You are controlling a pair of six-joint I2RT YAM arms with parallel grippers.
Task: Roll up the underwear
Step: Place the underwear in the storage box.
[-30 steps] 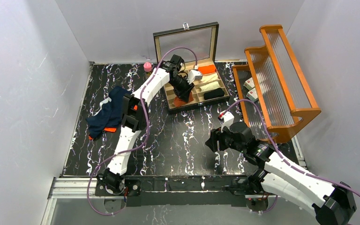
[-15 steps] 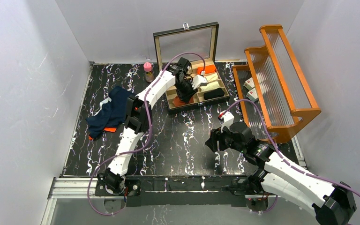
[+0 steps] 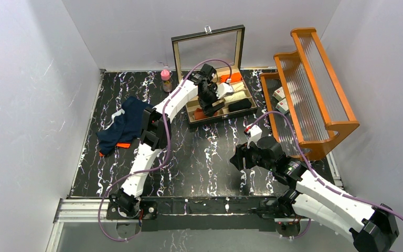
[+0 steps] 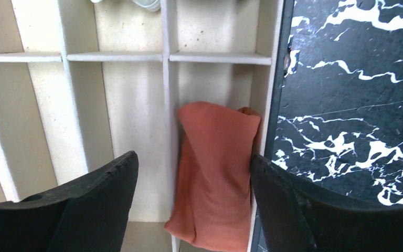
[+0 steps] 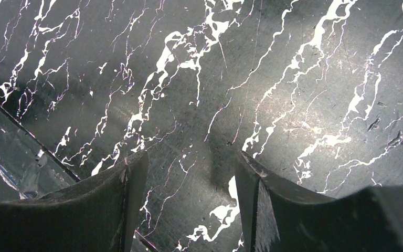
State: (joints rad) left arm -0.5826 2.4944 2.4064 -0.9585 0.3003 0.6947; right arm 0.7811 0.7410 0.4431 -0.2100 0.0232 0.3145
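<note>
While both jaws gape empty, left jaws overhang rust-orange underwear.

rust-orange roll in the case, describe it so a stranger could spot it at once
Find the open black glass-lidded case at the far edge of the table. The rust-orange underwear roll lies in its near-left corner compartment, against the outer wall. It is duller and browner than the bright orange roll, and the other neighbours are two cream rolls and a black roll.
</note>
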